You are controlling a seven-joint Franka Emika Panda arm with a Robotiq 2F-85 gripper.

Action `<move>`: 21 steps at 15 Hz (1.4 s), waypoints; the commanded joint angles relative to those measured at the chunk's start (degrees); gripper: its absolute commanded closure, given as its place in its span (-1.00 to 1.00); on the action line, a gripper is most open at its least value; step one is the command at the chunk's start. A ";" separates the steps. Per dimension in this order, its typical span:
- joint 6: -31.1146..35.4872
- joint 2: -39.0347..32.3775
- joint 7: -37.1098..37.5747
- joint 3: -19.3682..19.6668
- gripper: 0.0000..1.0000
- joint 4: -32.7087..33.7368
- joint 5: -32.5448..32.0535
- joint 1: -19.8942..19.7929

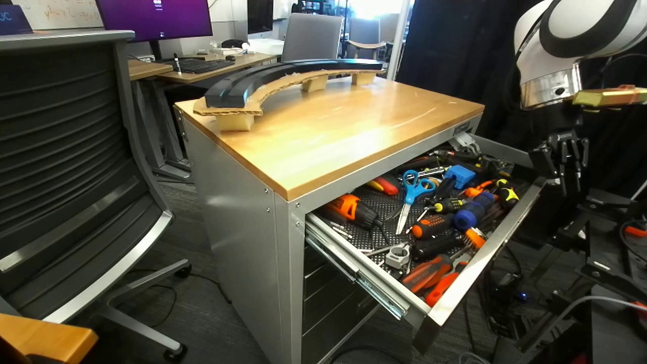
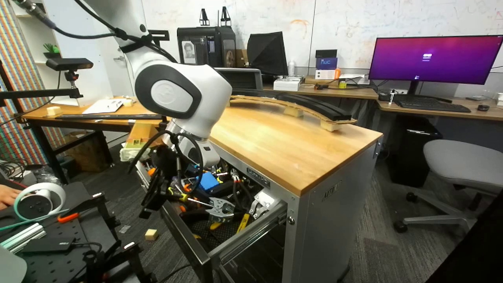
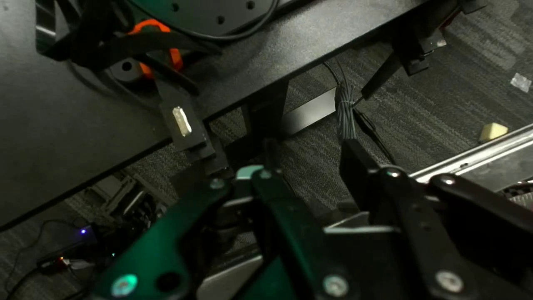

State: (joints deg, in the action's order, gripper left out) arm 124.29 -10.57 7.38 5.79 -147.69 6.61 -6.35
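My gripper [image 3: 310, 154] stands open in the wrist view, its two black fingers apart with dark carpet showing between them and nothing held. In an exterior view the gripper [image 1: 568, 184] points down just beyond the front of a pulled-out metal drawer [image 1: 481, 260]. The drawer's bright metal edge [image 3: 474, 160] lies beside the right finger in the wrist view; whether they touch I cannot tell. Tools fill the drawer: blue-handled scissors [image 1: 414, 191], a blue block [image 1: 459, 176], an orange-and-black tool [image 1: 351, 208] and several screwdrivers. The arm hides part of them from the opposite side.
Above the drawer is the cabinet's wooden top [image 1: 323, 162], carrying a curved black track [image 1: 283, 76] on cardboard. A black table [image 3: 266, 71] stands opposite the drawer front. On the floor are a bundled cable [image 3: 344, 110] and a small yellow block [image 2: 151, 234].
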 commanded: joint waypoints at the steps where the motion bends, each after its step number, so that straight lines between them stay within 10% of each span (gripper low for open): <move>1: 3.05 -1.65 3.74 0.19 0.78 0.26 -0.22 1.00; 13: 8.67 -7.81 29.95 -0.65 0.83 13.59 -30.47 15.45; 21: 11.77 -12.87 33.42 -1.37 0.85 19.41 -46.07 19.72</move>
State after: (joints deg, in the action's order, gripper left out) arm 133.93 -19.88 39.78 4.68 -132.07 -35.42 12.87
